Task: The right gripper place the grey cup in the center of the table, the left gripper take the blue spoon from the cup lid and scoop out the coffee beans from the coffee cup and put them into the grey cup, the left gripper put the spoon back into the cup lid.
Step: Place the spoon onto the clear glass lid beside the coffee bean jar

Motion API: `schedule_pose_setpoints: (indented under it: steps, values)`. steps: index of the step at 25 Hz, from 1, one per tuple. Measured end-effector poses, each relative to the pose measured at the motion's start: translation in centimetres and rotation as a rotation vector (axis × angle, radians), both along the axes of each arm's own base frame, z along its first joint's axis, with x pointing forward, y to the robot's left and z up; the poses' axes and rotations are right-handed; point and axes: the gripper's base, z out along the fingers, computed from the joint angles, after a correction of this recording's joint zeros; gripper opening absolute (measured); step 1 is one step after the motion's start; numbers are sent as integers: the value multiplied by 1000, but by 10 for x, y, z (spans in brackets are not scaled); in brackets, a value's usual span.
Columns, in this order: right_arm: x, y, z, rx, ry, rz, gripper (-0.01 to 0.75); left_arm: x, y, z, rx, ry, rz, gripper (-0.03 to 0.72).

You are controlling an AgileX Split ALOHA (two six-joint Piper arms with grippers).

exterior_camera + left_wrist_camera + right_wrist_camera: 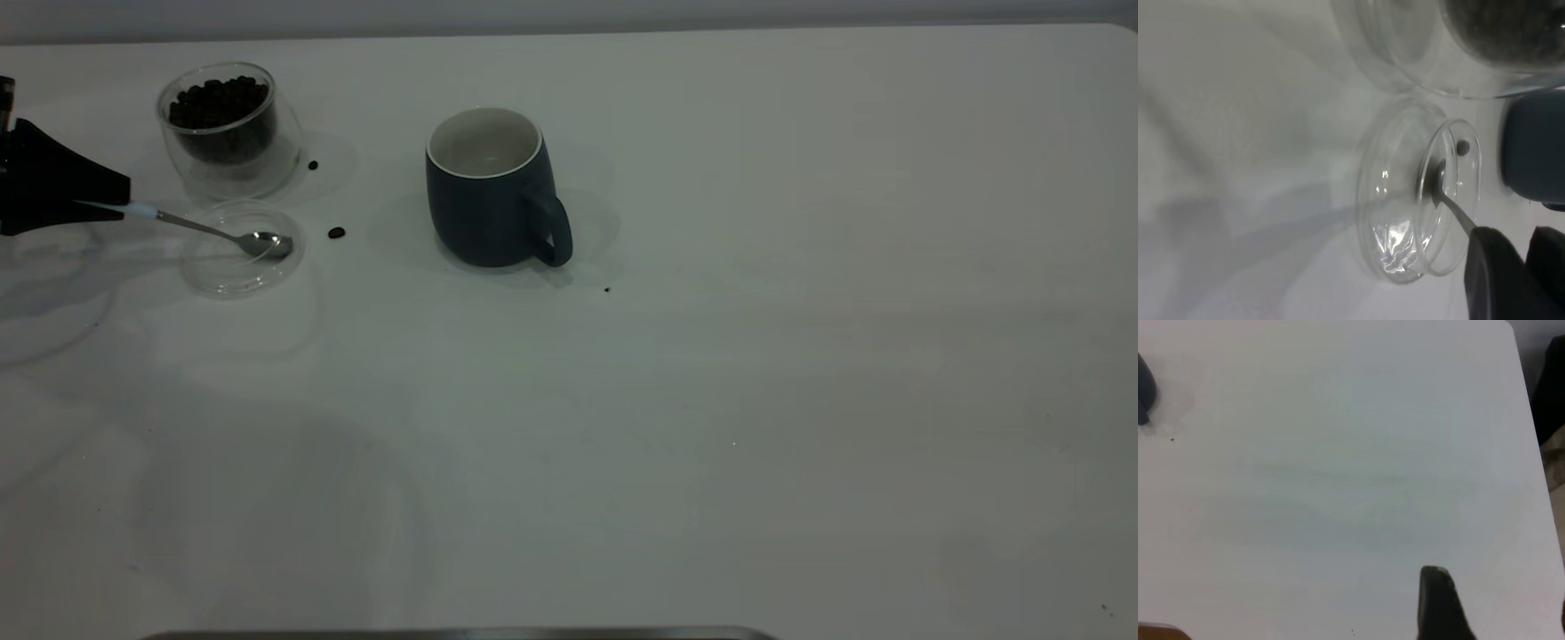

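My left gripper (124, 201) is at the table's (711, 400) far left edge, shut on the pale blue handle of the blue spoon (209, 229). The spoon's bowl rests in the clear cup lid (238, 249); in the left wrist view the spoon (1436, 185) lies in the lid (1405, 200) ahead of the gripper (1511, 235). The coffee cup (224, 124), full of coffee beans (218, 100), stands just behind the lid. The grey cup (493, 191) stands upright to their right, handle toward the front. My right gripper (1498, 595) is open over bare table, out of the exterior view.
Two loose beans lie on the table, one (336, 233) right of the lid and one (312, 164) beside the coffee cup. A small dark speck (607, 289) lies near the grey cup. The table's right edge (1531, 433) shows in the right wrist view.
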Motion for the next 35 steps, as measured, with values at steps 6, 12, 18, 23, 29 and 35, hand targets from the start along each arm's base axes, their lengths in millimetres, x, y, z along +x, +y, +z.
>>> schedule_pose_setpoints:
  steps: [6, 12, 18, 23, 29, 35]
  values:
    - [0, 0, 0, 0, 0, 0, 402, 0, 0, 0, 1, -3, -1, 128]
    - [0, 0, 0, 0, 0, 0, 402, -1, -1, -3, -5, 3, 1, 128]
    - [0, 0, 0, 0, 0, 0, 402, -1, -1, -3, -4, 3, 1, 185]
    - [0, 0, 0, 0, 0, 0, 402, -1, -1, -3, -4, 3, 1, 323]
    - [0, 0, 0, 0, 0, 0, 402, 0, -1, -3, -3, 3, 1, 428]
    - [0, 0, 0, 0, 0, 0, 402, 2, 4, -7, 57, 4, 36, 488]
